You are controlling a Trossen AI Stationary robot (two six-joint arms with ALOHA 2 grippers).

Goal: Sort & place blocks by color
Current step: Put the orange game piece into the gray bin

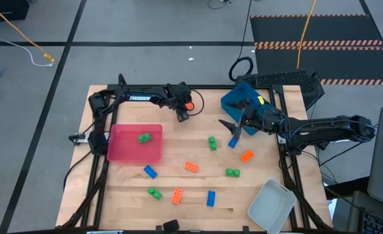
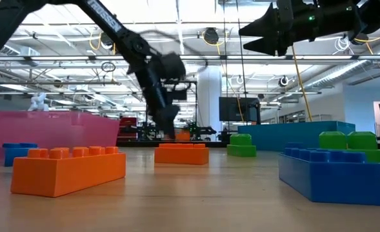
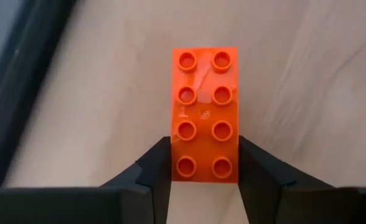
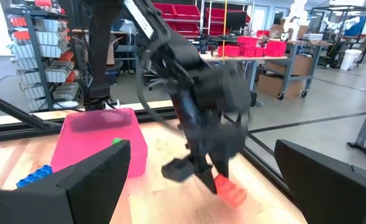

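Now left pincer (image 3: 204,171) pinching orange block (image 3: 205,112) at one end, fingers on both sides

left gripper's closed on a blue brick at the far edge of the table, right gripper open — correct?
Not quite: the brick is orange, not blue. The left wrist view shows the left gripper closed on an orange brick; the high view puts it at the table's far edge. The right gripper is open, as you said.

Four green blocks (image 1: 212,143), four orange blocks (image 1: 192,167), three blue blocks (image 1: 211,198), three trays (image 1: 155,153).
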